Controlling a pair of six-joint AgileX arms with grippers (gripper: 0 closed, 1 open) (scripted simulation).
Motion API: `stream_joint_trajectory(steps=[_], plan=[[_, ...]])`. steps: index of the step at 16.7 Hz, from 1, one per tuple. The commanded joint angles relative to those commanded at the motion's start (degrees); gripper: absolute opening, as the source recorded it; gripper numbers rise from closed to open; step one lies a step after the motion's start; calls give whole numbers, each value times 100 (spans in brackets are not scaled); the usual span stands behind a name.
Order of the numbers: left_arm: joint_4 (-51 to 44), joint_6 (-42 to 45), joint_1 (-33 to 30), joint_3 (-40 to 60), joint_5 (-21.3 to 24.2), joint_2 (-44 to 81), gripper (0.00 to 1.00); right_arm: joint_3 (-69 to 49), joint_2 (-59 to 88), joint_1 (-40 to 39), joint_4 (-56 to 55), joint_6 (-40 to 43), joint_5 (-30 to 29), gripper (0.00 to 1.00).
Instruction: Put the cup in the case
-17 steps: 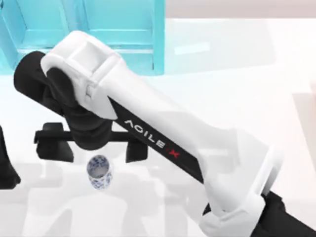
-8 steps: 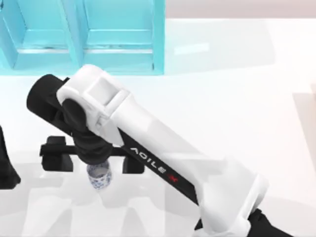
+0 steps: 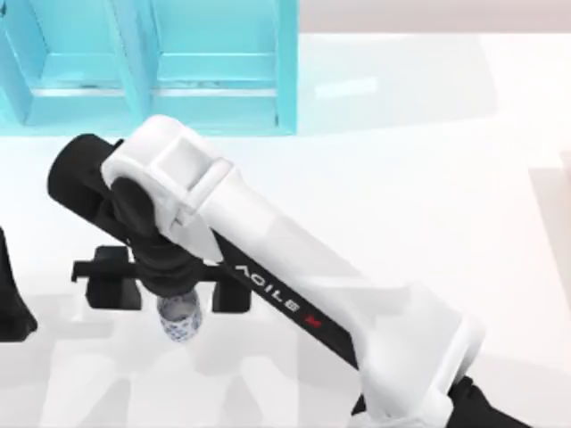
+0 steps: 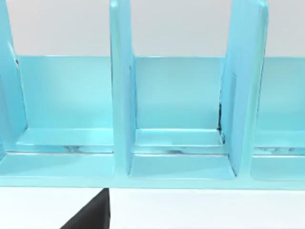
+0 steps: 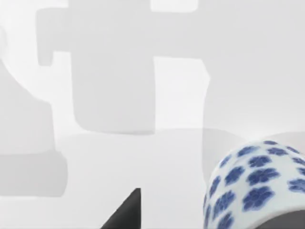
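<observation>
While the right arm reaches across the white table [image 3: 428, 143] from the top view's lower right, its black two-finger right gripper [image 3: 175, 296] sits low over the table's left half, with the arm's white housing and black wrist covering most of the space between the fingers. Behind it, along the far left edge, stands the large turquoise-blue case [image 3: 214, 80] with vertical dividers; a strip of bare table separates it from the fingers, and nothing lies on that strip. The left wrist view faces the case [image 4: 176, 157] and shows open compartments with flat shelf floors. The left arm [image 3: 11, 303] is parked at the left edge. The small white cylindrical cup with a blue floral pattern [image 3: 180, 321] stands on the table directly below the wrist, between the two fingers and projecting toward the near side of them. The fingers are spread moderately, one to each side of the cup; contact with its wall cannot be determined. In the right wrist view the cup [image 5: 257, 186] appears close, beside a dark fingertip [image 5: 126, 212].
</observation>
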State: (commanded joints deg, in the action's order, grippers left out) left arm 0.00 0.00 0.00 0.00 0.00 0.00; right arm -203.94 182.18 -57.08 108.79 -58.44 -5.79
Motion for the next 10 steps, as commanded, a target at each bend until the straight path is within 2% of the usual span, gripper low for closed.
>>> stream_joint_trajectory(steps=[8,10], plan=[[0,0,0,0,0,0,100,0,0,0,0,0,0,2],[0,0,0,0,0,0,100,0,0,0,0,0,0,0]])
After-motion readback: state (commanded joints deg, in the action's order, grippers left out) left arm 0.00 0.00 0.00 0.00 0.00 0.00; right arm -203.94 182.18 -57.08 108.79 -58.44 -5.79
